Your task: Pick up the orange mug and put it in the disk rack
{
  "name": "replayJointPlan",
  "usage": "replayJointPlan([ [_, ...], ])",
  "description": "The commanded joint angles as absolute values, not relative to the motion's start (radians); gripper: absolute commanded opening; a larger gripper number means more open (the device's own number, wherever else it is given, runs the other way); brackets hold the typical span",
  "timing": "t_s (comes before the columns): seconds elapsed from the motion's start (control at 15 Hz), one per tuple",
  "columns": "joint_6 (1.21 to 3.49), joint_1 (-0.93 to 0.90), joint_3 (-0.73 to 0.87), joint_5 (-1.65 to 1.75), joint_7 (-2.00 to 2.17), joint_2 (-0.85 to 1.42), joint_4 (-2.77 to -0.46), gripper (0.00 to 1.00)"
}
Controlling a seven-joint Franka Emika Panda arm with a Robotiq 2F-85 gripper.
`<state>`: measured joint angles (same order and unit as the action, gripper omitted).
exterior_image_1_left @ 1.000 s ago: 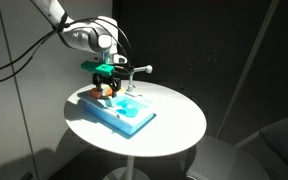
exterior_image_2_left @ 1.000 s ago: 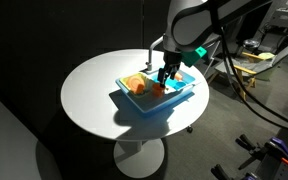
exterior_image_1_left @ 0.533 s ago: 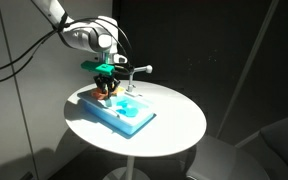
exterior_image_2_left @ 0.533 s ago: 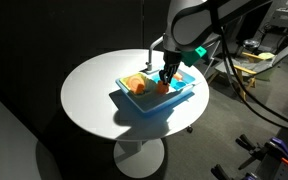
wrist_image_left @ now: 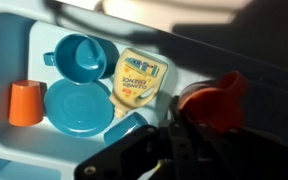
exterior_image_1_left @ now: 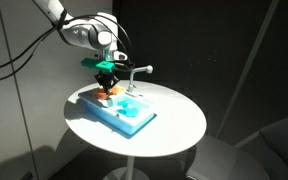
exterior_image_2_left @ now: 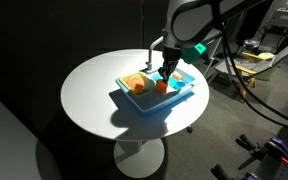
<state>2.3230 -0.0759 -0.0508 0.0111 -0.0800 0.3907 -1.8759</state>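
Observation:
The orange mug (wrist_image_left: 216,98) shows at the right of the wrist view, tight against my gripper (wrist_image_left: 189,118), whose dark fingers are shut on its rim. In both exterior views the gripper (exterior_image_1_left: 108,84) (exterior_image_2_left: 165,78) points straight down over the light-blue toy sink unit (exterior_image_1_left: 134,122) (exterior_image_2_left: 149,108), with the mug (exterior_image_1_left: 110,91) (exterior_image_2_left: 162,87) at its tips. Whether the mug's base still touches the unit is hidden. The rack is the end of the unit where the yellow and orange plates stand.
In the unit (wrist_image_left: 4,60) lie a blue cup (wrist_image_left: 79,55), a blue plate (wrist_image_left: 76,105), a yellow bottle (wrist_image_left: 139,75) and a small orange cup (wrist_image_left: 24,102). A grey-white faucet (exterior_image_1_left: 134,72) stands at the unit's back. The unit sits on a round white table (exterior_image_1_left: 174,125).
The jaws have closed from open onto the orange mug. The hand has stayed at the same height above the sink unit.

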Motion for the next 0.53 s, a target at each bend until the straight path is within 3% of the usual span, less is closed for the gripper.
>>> replayJointPlan([
  [0.0,2.305,-0.075,-0.057,0.023,-0.077,0.389,-1.859,0.02],
  [0.47,2.295,-0.082,-0.071,0.018,-0.083,0.366,-1.849,0.01],
])
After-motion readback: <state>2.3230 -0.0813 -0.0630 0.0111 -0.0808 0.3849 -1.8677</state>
